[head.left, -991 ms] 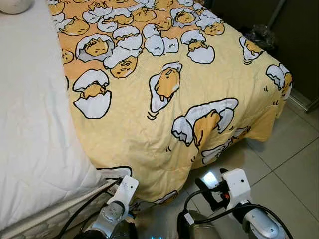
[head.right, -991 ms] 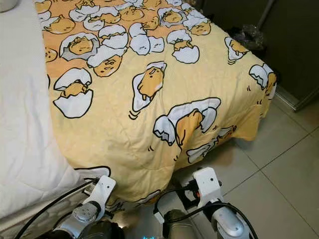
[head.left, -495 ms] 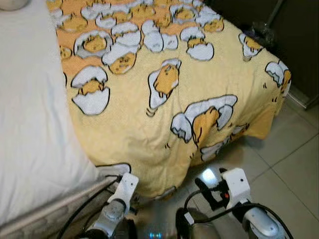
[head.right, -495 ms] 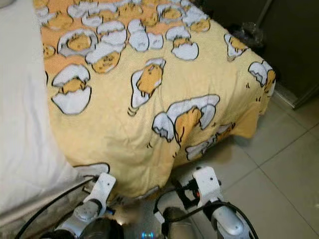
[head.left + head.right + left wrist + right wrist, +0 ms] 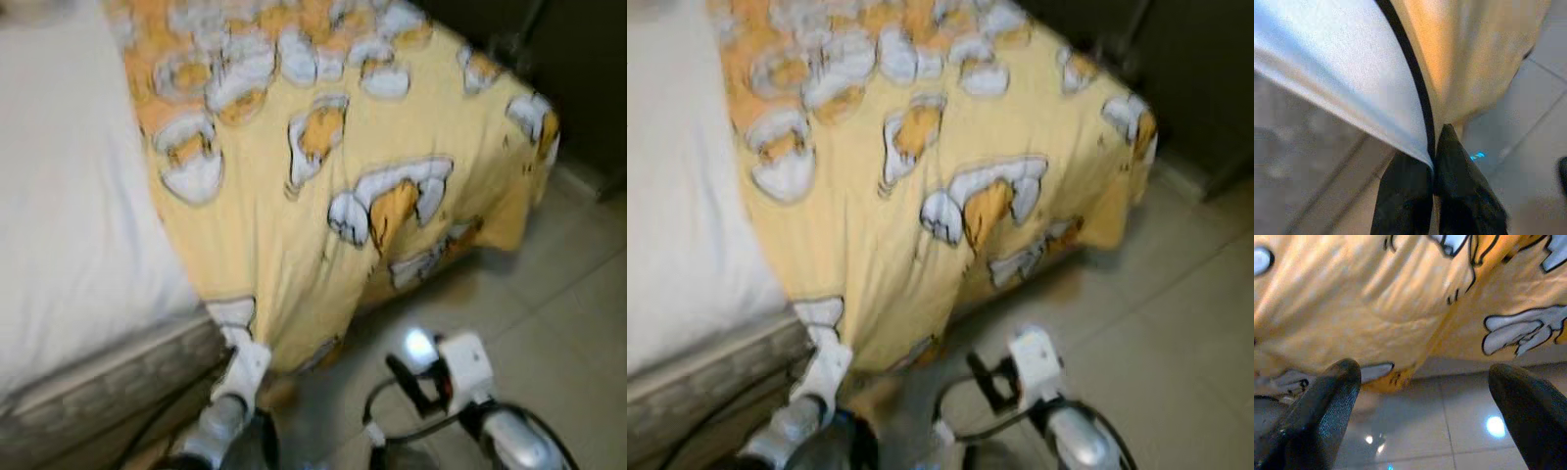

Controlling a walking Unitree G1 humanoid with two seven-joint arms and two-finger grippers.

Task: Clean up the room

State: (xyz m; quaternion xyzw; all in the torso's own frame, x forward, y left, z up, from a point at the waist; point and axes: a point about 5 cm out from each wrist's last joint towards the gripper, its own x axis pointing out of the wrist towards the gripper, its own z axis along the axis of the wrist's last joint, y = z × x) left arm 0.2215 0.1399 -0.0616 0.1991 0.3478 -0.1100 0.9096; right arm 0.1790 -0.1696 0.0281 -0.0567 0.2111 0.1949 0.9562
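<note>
A yellow quilted blanket (image 5: 323, 225) printed with white eggshell cartoons covers the bed, draping over its foot edge beside the bare white mattress (image 5: 69, 225). Pale tiled floor (image 5: 558, 323) lies open to the right. The left gripper (image 5: 1434, 166) pinches the blanket's lower hem, fingers pressed together; the right gripper (image 5: 1425, 396) hangs spread below the drape, apart

Left arm (image 5: 230, 406) is reaching forward and low, left gripper (image 5: 1433, 161) with jaws pinching shut on the blanket (image 5: 1352, 73) edge. Right arm (image 5: 509, 436) is sitting bent at lower right, wrist (image 5: 465, 362) angled inward, right gripper (image 5: 1425, 382) with jaws spread wide, gripping nothing. Head views are blurring.
</note>
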